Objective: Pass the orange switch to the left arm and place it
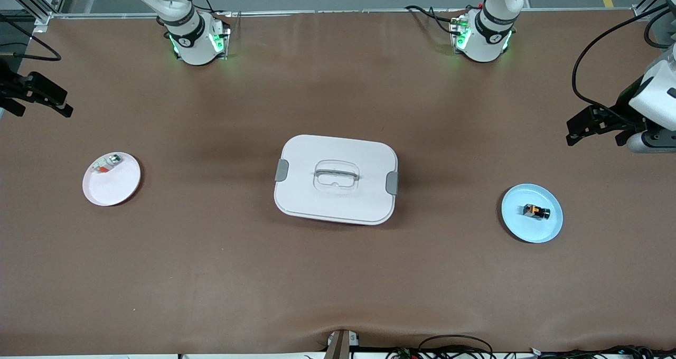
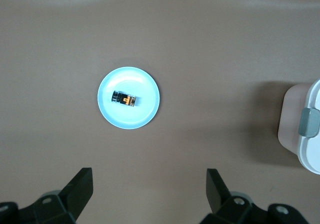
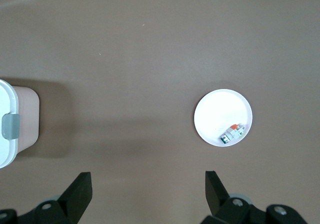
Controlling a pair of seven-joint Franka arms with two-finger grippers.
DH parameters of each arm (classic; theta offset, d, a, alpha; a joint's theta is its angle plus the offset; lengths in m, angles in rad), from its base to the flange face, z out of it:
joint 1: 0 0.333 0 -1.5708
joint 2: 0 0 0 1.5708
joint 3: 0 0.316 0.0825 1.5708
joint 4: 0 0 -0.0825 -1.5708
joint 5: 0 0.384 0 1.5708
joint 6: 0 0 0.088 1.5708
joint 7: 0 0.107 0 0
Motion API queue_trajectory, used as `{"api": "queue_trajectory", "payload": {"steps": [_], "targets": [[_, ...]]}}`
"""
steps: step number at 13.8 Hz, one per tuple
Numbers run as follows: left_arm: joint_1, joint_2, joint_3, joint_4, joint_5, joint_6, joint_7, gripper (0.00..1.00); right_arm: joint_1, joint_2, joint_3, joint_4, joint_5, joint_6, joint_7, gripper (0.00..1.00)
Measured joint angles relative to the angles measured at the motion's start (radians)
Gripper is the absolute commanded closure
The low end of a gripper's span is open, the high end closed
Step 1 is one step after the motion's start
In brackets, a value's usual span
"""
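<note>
The orange switch lies on its side on a round blue plate toward the left arm's end of the table. It also shows in the left wrist view. The white box with grey clips stands mid-table. My left gripper is open and empty, held high over the table's edge beside the blue plate; its own view shows the jaws wide apart. My right gripper is open and empty, high over the right arm's end of the table; its own view shows the same.
A pink plate toward the right arm's end holds a small silver-white part with a red bit, also in the right wrist view. The box's end shows in each wrist view. Cables hang by the left arm.
</note>
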State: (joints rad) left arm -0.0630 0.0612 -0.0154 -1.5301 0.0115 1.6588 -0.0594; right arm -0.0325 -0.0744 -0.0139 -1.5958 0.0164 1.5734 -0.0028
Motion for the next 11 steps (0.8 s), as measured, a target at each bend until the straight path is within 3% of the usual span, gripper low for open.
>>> {"api": "queue_trajectory", "payload": {"steps": [11], "targets": [[0.002, 0.000, 0.001, 0.000, 0.000, -0.004, -0.019, 0.00, 0.000, 0.000, 0.006, 0.000, 0.000, 0.014, 0.000, 0.00]]}}
